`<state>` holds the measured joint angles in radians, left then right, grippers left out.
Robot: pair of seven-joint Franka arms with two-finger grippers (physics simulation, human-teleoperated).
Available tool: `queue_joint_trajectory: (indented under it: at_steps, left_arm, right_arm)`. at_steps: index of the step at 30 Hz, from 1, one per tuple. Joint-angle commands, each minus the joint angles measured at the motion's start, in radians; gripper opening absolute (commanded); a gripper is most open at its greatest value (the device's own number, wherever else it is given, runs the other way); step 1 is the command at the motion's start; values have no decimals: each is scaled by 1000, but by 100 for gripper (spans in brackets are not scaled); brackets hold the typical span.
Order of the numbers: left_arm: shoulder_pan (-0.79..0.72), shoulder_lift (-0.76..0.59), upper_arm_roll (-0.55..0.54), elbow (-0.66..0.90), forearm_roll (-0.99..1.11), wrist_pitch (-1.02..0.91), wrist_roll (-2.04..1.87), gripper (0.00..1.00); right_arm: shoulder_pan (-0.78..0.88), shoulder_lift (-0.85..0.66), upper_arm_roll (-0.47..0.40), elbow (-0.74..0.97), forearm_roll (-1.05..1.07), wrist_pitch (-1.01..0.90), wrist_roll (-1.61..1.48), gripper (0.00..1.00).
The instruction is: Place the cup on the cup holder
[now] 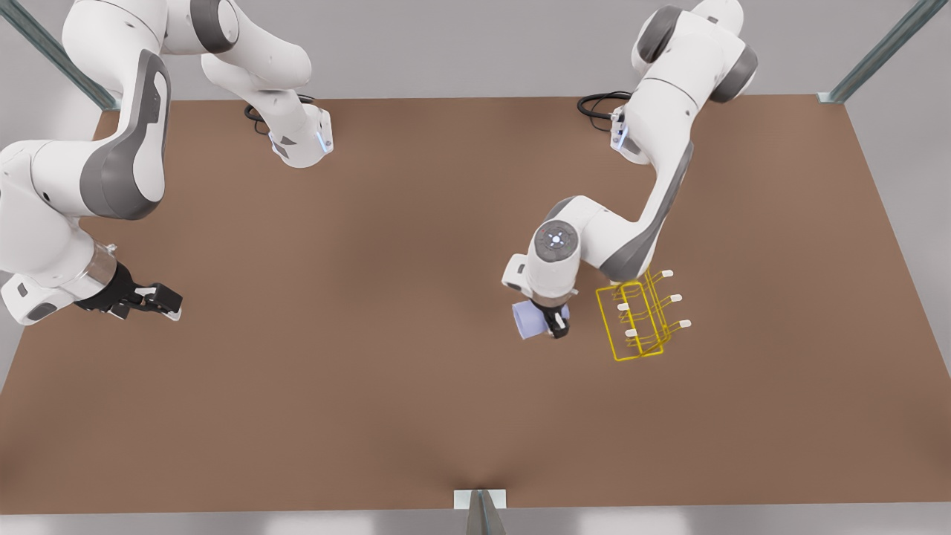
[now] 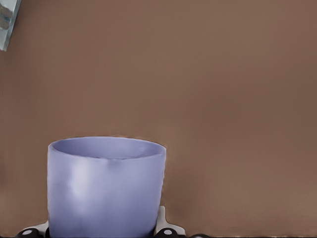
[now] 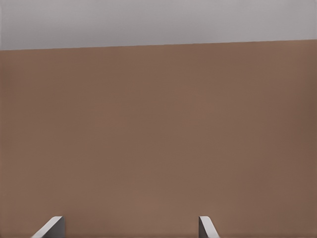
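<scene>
Left gripper (image 1: 553, 321): clamped on the cup (image 1: 529, 320), at the front view's centre-right, above the table (image 1: 356, 357). Fingers (image 2: 167, 229) pressed against the cup's sides at its base.

Cup: lavender-blue tumbler, held lying sideways in the front view, its mouth turned toward that view's left; rim and wall fill the lower part of the left wrist view (image 2: 106, 186).

Cup holder (image 1: 640, 316): yellow wire rack with white-capped prongs, standing on the table just beside the gripper, on the front view's right.

Right gripper (image 1: 152, 301): waited near the front view's left edge, fingers (image 3: 52, 227) spread apart, nothing between them.
</scene>
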<state>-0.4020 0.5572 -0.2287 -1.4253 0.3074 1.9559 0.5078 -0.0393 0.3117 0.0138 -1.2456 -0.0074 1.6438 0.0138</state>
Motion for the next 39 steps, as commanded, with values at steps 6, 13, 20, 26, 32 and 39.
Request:
queue_joint_trajectory:
  at_steps: [6,13,20,26,32,39]
  left_arm:
    - [-43,-49,-9,11,475,-457,14,71]
    - [-98,-40,-9,3,748,-580,37,70]
    - [-135,-20,-7,-89,1087,-726,64,70]
    - [-135,-42,5,-248,1202,-749,20,71]
    - [-135,-25,29,-310,1247,-747,-43,71]
    - [-133,16,37,-342,1245,-744,-100,70]
  right_arm:
    - [-1,-8,0,3,14,1,0,100]
    - [1,-3,-2,2,15,5,0,100]
    - [1,-2,0,2,15,7,0,100]
    - [1,-2,0,0,15,7,0,100]
    - [1,0,0,2,15,7,0,100]
    - [1,-2,0,2,15,7,2,100]
